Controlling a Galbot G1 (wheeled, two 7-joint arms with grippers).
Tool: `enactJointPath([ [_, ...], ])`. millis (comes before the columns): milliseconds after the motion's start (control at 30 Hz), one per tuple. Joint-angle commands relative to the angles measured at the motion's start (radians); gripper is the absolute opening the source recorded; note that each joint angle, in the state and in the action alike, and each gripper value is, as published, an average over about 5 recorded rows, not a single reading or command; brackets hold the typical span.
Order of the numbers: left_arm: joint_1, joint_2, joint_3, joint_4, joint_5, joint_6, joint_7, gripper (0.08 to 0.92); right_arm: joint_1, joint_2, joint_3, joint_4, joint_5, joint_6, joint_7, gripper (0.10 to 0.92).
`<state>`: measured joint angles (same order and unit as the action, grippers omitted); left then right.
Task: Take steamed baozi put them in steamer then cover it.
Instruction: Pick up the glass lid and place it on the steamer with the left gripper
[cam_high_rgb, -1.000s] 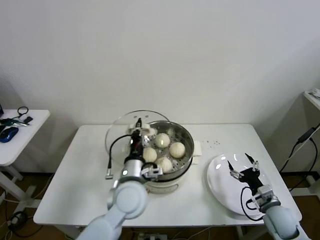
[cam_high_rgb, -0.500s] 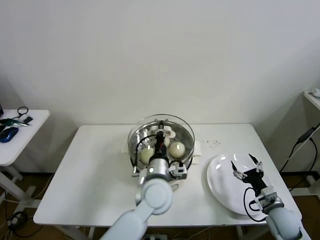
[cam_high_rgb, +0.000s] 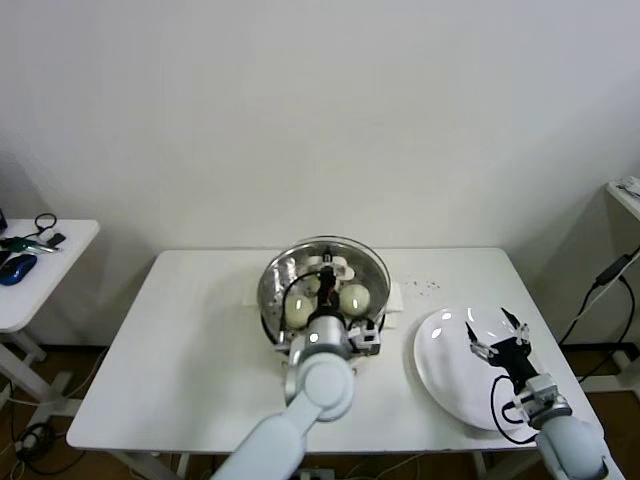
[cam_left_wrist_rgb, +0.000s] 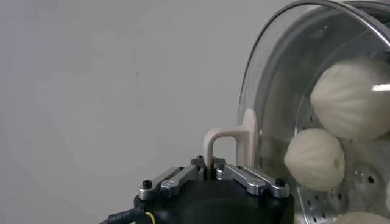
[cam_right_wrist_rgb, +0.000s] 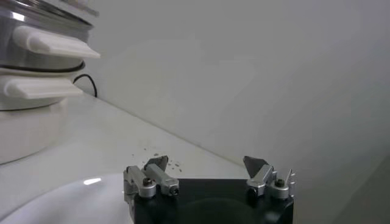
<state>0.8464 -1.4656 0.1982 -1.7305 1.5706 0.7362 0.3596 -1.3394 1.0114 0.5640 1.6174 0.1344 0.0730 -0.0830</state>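
Four small round off-white steamed baozi (cam_high_rgb: 354, 299) sit inside the round shiny steel steamer basket (cam_high_rgb: 275, 290) on its white electric pot base, centre of the white table (cam_high_rgb: 180, 350); through the glass two show clearly in the head view, the others are partly hidden by the arm.

Left gripper (cam_left_wrist_rgb: 211, 172) is clamped on the beige loop handle (cam_left_wrist_rgb: 226, 143) of the round clear glass lid (cam_high_rgb: 365, 262), fingers pinched together around it. Lid now sits squarely over the basket rim; I cannot tell whether it is fully seated. A second ago it was held off to the robot's left of the pot with all four buns uncovered; half a second ago it was already over the pot, slightly left of its current position. The left arm has followed, its wrist now right in front of the pot.

Right gripper (cam_right_wrist_rgb: 207, 173) hangs over the flat white plate (cam_high_rgb: 440, 375) on the right side of the table, fingers spread apart, holding nothing. It has drifted slightly toward the right table edge since the earlier frames; otherwise unchanged.
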Motion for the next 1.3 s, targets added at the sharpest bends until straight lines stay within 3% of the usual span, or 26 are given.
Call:
enactJointPath([
  [33,-0.004,-0.013,-0.011,0.040,0.002,0.049,-0.008,0.148,0.001,0.000,0.001,0.000,-0.002,0.002,-0.001,0.823],
  [1100,0.057,0.008,-0.025,0.029,-0.020,0.024,-0.086,0.148,0.016,0.004,-0.003,-0.009,-0.013,0.000,-0.018,0.823],
  [1300,0.084,0.036,-0.031,-0.032,-0.057,0.028,-0.084,0.240,0.014,0.005,0.009,-0.004,0.007,-0.021,-0.027,0.823],
])
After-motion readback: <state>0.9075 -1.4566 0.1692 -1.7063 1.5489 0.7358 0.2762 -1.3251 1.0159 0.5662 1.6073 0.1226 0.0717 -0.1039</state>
